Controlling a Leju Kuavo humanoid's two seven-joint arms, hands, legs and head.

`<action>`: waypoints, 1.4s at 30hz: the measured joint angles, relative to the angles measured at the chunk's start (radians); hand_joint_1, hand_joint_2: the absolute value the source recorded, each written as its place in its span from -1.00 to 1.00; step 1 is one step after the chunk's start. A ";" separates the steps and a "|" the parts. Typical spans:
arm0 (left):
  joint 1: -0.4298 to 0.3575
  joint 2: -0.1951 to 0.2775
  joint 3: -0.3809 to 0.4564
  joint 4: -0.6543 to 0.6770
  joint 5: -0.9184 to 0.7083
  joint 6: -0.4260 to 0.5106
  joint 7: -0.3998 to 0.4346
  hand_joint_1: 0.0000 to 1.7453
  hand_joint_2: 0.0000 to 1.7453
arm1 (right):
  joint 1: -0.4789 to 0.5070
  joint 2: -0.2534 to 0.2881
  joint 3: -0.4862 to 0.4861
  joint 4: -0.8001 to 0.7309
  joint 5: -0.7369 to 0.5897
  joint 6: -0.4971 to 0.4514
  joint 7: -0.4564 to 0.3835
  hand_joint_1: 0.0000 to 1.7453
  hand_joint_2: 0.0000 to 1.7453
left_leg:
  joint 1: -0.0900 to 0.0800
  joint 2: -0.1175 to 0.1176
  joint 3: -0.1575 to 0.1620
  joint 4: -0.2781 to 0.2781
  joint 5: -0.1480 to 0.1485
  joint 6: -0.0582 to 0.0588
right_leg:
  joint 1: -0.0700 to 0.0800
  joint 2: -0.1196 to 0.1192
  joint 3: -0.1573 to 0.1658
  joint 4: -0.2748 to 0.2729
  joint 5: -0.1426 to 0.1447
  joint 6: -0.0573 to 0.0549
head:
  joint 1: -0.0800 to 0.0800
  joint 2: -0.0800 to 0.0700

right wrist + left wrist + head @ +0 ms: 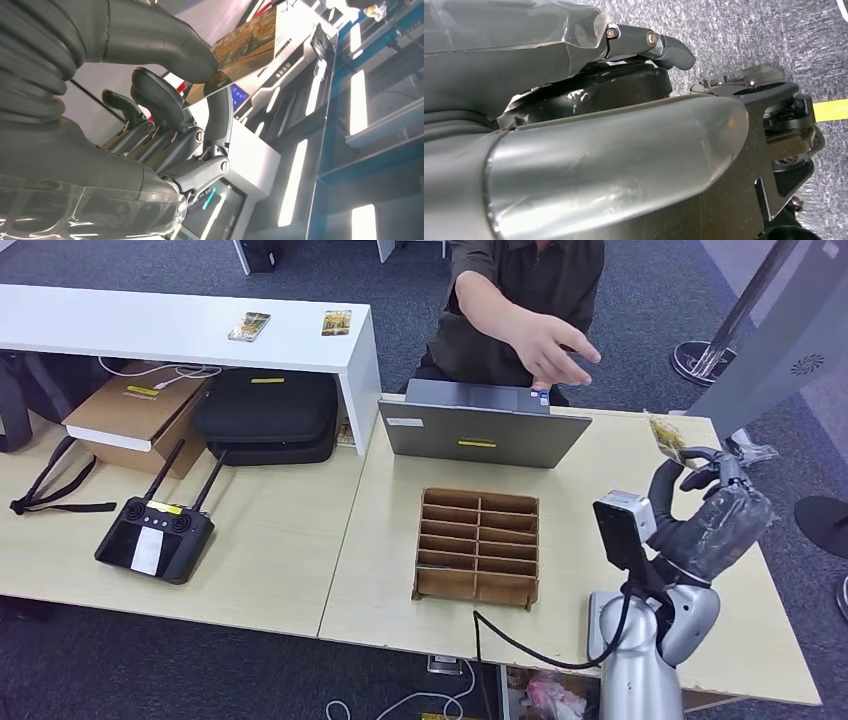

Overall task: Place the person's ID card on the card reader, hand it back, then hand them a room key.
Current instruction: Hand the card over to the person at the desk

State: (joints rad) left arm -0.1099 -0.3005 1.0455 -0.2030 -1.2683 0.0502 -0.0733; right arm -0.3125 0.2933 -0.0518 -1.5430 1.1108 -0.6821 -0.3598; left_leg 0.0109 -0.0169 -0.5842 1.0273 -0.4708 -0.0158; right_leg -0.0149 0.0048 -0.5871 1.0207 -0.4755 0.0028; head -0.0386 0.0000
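My right hand [712, 508] is raised above the right side of the table and pinches a picture-printed card [666, 439] between thumb and a finger. In the right wrist view the card [246, 42] sticks out past the thumb [165, 46]. A person behind the laptop [482, 426] stretches an open hand [550, 346] out over the laptop, left of the card and apart from it. Two more cards [249, 326] [337, 322] lie on the white shelf [150, 325]. My left hand [574, 150] hangs over grey carpet and holds nothing.
A wooden slotted organizer [478, 545] sits mid-table in front of the laptop. A black remote controller [155, 535], a black case [268, 415] and a cardboard box [140, 410] occupy the left table. A grey flat device [598, 622] lies partly hidden under my right arm.
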 joint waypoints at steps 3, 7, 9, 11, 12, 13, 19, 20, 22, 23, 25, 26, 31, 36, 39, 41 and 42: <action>-0.003 0.000 -0.016 0.003 -0.015 -0.007 0.003 -1.00 -1.00 | -0.067 0.001 0.012 0.079 0.010 0.000 0.010 1.00 1.00 | 0.000 0.000 0.000 0.000 0.000 0.000 | 0.000 0.000 0.000 0.000 0.000 0.000 | 0.000 0.000; -0.009 0.001 -0.033 0.003 -0.032 -0.023 0.020 -1.00 -1.00 | -0.150 0.006 0.017 0.190 0.023 0.000 0.003 1.00 1.00 | 0.000 0.000 -0.001 0.000 0.000 0.000 | 0.000 0.000 -0.001 0.000 0.000 0.000 | 0.000 0.000; -0.012 0.001 -0.041 0.003 -0.036 -0.027 0.024 -1.00 -1.00 | -0.196 0.009 0.022 0.256 0.042 0.000 0.002 1.00 1.00 | 0.000 0.000 0.000 0.000 0.000 0.000 | 0.000 0.000 -0.001 0.000 0.001 -0.001 | 0.000 0.000; -0.012 0.001 -0.047 0.003 -0.040 -0.028 0.024 -1.00 -1.00 | -0.240 0.011 0.026 0.319 0.065 0.000 0.004 1.00 1.00 | 0.000 -0.001 0.000 0.000 0.000 0.000 | 0.000 0.000 -0.001 0.000 0.001 -0.001 | 0.000 0.000; -0.013 0.001 -0.050 0.003 -0.043 -0.028 0.025 -1.00 -1.00 | -0.261 0.012 0.028 0.352 0.079 0.000 0.008 1.00 1.00 | 0.000 -0.001 0.000 0.000 0.000 0.000 | 0.000 0.000 -0.001 0.000 0.001 -0.001 | 0.000 0.000; -0.013 0.001 -0.052 0.003 -0.045 -0.028 0.025 -1.00 -1.00 | -0.282 0.012 0.030 0.385 0.093 0.000 0.014 1.00 1.00 | 0.000 -0.001 0.000 0.000 0.000 0.000 | 0.000 0.000 -0.001 0.000 0.001 -0.001 | 0.000 0.000; -0.013 0.000 -0.065 0.003 -0.041 -0.023 0.025 -1.00 -1.00 | -0.381 0.014 0.041 0.556 0.136 0.000 0.032 1.00 1.00 | 0.000 0.000 0.000 0.000 0.000 0.000 | 0.000 0.001 -0.001 0.000 0.001 -0.001 | 0.000 0.000; -0.013 0.000 -0.065 0.003 -0.038 -0.022 0.023 -1.00 -1.00 | -0.392 0.016 0.044 0.578 0.138 0.000 0.032 1.00 1.00 | 0.000 0.000 0.000 0.000 0.000 0.000 | 0.000 0.000 -0.001 0.000 0.001 -0.001 | 0.000 0.000; -0.013 0.000 -0.065 0.003 -0.031 -0.019 0.020 -1.00 -1.00 | -0.407 0.021 0.049 0.610 0.133 -0.001 0.032 1.00 1.00 | 0.000 -0.001 -0.001 0.000 0.000 0.000 | 0.000 0.000 -0.001 0.000 0.001 -0.001 | 0.000 0.000; -0.013 0.000 -0.065 0.003 -0.029 -0.017 0.018 -1.00 -1.00 | -0.412 0.024 0.052 0.622 0.130 -0.001 0.032 1.00 1.00 | 0.000 -0.001 -0.001 0.000 0.000 0.000 | 0.000 0.000 -0.001 0.000 0.001 -0.001 | 0.000 0.000; -0.012 0.000 -0.065 0.003 -0.026 -0.016 0.017 -1.00 -1.00 | -0.418 0.028 0.057 0.641 0.128 -0.001 0.032 0.98 1.00 | 0.000 -0.002 -0.001 0.000 0.000 0.000 | 0.000 -0.001 -0.001 0.000 0.001 -0.001 | 0.000 0.000; -0.012 0.000 -0.065 0.003 -0.026 -0.015 0.016 -1.00 -1.00 | -0.420 0.030 0.058 0.648 0.127 -0.001 0.033 0.47 1.00 | 0.000 -0.002 -0.001 0.000 0.000 0.000 | 0.000 -0.001 -0.001 0.000 0.001 -0.001 | 0.000 0.000; -0.011 0.001 -0.065 0.004 -0.021 -0.017 0.009 -1.00 -1.00 | -0.431 0.032 0.076 0.684 0.078 -0.001 0.043 -1.00 1.00 | 0.000 -0.002 -0.001 0.000 0.000 0.000 | 0.000 -0.001 -0.001 0.000 0.001 -0.001 | 0.000 0.000; -0.007 0.002 -0.065 0.004 -0.008 -0.019 -0.001 -1.00 -1.00 | -0.431 0.032 0.097 0.693 0.013 -0.002 0.043 -1.00 1.00 | -0.001 -0.002 -0.001 0.000 0.000 0.000 | -0.001 -0.001 -0.001 0.000 0.001 -0.001 | 0.000 0.000; -0.007 0.003 -0.061 0.004 0.002 -0.016 -0.004 -1.00 -1.00 | -0.431 0.031 0.110 0.694 -0.020 -0.002 0.044 -1.00 1.00 | -0.001 -0.001 -0.001 0.000 0.000 0.000 | 0.000 -0.001 -0.001 0.000 0.001 -0.001 | 0.000 0.000; -0.006 0.003 -0.056 0.004 0.009 -0.014 -0.007 -1.00 -1.00 | -0.431 0.031 0.118 0.695 -0.040 -0.002 0.044 -1.00 1.00 | -0.001 -0.001 -0.001 0.000 0.000 0.000 | 0.000 0.000 -0.002 0.000 0.001 -0.001 | 0.000 0.000; -0.006 0.003 -0.053 0.004 0.012 -0.013 -0.008 -1.00 -1.00 | -0.431 0.030 0.122 0.694 -0.050 -0.002 0.045 -1.00 1.00 | -0.001 -0.001 -0.001 0.000 0.000 0.000 | 0.000 0.000 -0.002 0.000 0.001 -0.001 | 0.000 0.000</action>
State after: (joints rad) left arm -0.1160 -0.2979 0.9927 -0.1995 -1.2566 0.0374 -0.0815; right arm -0.7434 0.3231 0.0707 -0.8487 1.0605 -0.6836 -0.3146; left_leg 0.0104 -0.0182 -0.5852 1.0273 -0.4707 -0.0159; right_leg -0.0153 0.0043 -0.5887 1.0205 -0.4748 0.0020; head -0.0385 0.0000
